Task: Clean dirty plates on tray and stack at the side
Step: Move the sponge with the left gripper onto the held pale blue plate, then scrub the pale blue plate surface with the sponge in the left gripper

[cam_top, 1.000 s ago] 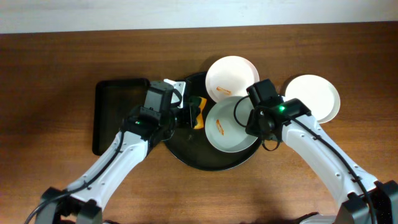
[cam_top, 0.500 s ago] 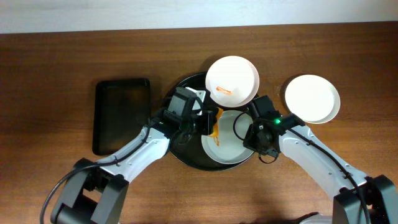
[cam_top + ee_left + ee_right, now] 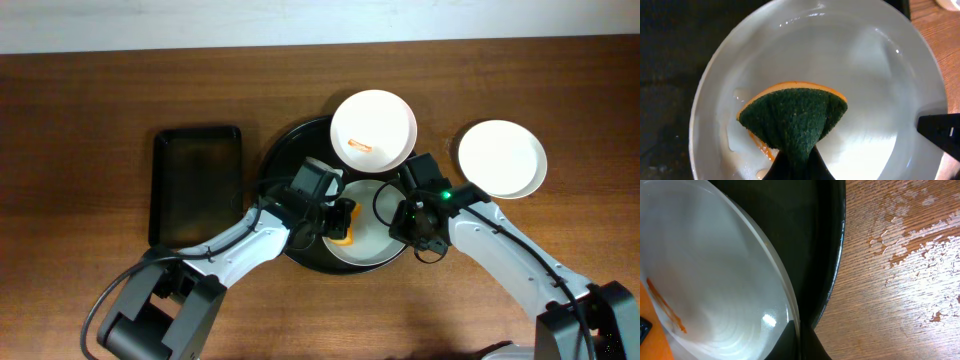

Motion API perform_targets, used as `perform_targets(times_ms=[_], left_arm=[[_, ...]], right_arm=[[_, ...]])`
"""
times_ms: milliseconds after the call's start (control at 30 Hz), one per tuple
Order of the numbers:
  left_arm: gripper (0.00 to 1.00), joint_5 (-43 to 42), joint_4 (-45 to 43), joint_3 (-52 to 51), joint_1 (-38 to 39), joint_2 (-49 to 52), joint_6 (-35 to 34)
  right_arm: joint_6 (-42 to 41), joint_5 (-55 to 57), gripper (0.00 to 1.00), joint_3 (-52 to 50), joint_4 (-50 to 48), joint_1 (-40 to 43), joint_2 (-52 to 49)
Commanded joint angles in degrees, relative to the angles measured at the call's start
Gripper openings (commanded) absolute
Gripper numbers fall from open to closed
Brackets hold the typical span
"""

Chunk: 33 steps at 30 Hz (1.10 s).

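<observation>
The round black tray [image 3: 290,160] holds a pale grey-green plate [image 3: 372,240] with an orange smear [image 3: 662,305]. A white plate [image 3: 373,130] with an orange smear rests on the tray's back rim. Another white plate [image 3: 502,158] lies on the table to the right. My left gripper [image 3: 340,222] is shut on a green and orange sponge [image 3: 792,117] pressed onto the grey-green plate [image 3: 865,75]. My right gripper [image 3: 402,222] is shut on that plate's right rim [image 3: 785,305].
A smaller rectangular black tray [image 3: 195,185] lies at the left. Wet patches show on the wood [image 3: 905,235] right of the round tray's rim [image 3: 832,280].
My left gripper has carried the sponge rightward from the tray's left part onto the grey-green plate. The plate and my right gripper have shifted toward the front.
</observation>
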<state>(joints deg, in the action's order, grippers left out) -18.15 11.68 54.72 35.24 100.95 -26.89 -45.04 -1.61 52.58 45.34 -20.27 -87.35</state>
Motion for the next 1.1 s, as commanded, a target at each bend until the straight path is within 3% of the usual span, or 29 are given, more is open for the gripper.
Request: perform_targets(times_ms=[0, 367, 467, 633, 733, 800, 833, 900, 967, 1033, 1067], left_arm=[[0.00, 0.3, 0.3, 0.2, 1.1, 0.7, -0.5], [0.00, 4.8, -3.5, -0.5, 4.7, 8.0, -0.5], [0.00, 10.8, -3.3, -0.5, 4.7, 10.1, -0.4], [0.00, 12.6, -4.9, -0.5, 4.7, 11.6, 1.8], [0.00, 12.6, -5.0, -0.5, 4.8, 11.6, 2.1], [0.00, 12.4, -5.0, -0.5, 4.8, 11.6, 2.1], [0.00, 12.4, -5.0, -0.5, 4.8, 11.6, 2.1], [0.00, 12.4, -5.0, -0.5, 4.8, 11.6, 2.1], [0.00, 12.4, -5.0, -0.5, 4.8, 11.6, 2.1], [0.00, 12.4, -5.0, -0.5, 4.8, 11.6, 2.1], [0.00, 12.4, -5.0, -0.5, 4.8, 11.6, 2.1]], right_arm=[[-0.5, -0.1, 0.04, -0.2, 0.0, 0.0, 1.0], [-0.5, -0.2, 0.04, -0.2, 0.0, 0.0, 1.0], [-0.5, -0.2, 0.04, -0.2, 0.1, 0.0, 1.0], [-0.4, -0.2, 0.04, -0.2, 0.5, 0.0, 1.1], [8.7, -0.1, 0.04, -0.2, -0.9, 0.0, 1.0], [14.4, -0.2, 0.17, -0.3, -2.9, 0.0, 0.1], [16.2, -0.4, 0.29, -0.4, -4.3, 0.0, -1.1], [16.4, -0.4, 0.43, -0.9, -6.0, 0.0, -2.5], [17.7, -0.4, 0.46, -1.7, -8.4, 0.0, -4.4], [18.7, -0.4, 0.41, -2.0, -9.4, 0.0, -6.3], [18.7, -0.5, 0.29, -2.0, -9.9, 0.0, -7.3]])
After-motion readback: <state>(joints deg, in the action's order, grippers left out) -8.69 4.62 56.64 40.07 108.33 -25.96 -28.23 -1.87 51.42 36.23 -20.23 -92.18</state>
